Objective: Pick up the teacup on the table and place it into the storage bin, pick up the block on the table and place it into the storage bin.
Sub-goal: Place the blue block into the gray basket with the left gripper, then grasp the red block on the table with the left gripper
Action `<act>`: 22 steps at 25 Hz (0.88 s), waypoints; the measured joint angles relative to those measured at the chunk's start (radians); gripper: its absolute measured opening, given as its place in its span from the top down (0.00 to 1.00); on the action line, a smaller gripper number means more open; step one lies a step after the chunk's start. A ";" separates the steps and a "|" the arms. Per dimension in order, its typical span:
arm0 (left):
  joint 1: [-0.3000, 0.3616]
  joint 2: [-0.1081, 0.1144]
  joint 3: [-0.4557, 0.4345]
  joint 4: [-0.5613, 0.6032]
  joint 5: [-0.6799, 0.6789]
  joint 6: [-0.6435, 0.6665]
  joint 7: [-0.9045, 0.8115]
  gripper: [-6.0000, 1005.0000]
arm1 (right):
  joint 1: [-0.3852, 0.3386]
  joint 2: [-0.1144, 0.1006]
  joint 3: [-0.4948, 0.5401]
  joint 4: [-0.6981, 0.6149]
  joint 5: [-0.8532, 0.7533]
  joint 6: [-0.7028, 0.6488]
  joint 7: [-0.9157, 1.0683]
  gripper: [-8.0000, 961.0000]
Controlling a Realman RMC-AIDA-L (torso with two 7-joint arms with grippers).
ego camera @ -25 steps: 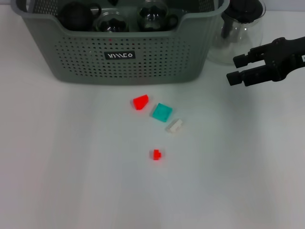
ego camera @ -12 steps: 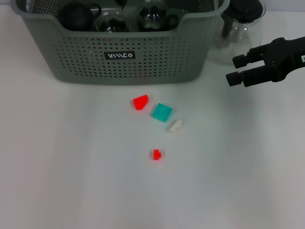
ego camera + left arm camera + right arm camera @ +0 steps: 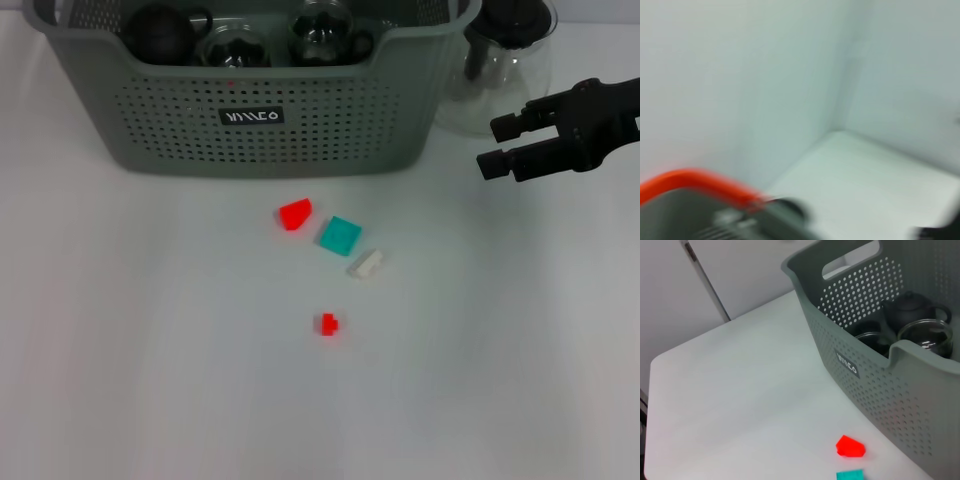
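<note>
Right end effector [image 3: 498, 145] hangs empty, fingers mostly open, beside the glass teapot [image 3: 505, 60] and well apart from the blocks. Storage bin [image 3: 260, 100] sits at the table's [image 3: 150, 350] far edge, cups inside. Red block [image 3: 295, 213], teal, white and small red ones lie loose before it, unreached. Left end effector out of sight.
</note>
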 joint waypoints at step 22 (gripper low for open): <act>0.106 -0.065 0.292 -0.252 0.195 0.189 0.136 0.29 | -0.016 0.007 0.004 0.000 -0.003 0.009 -0.001 0.28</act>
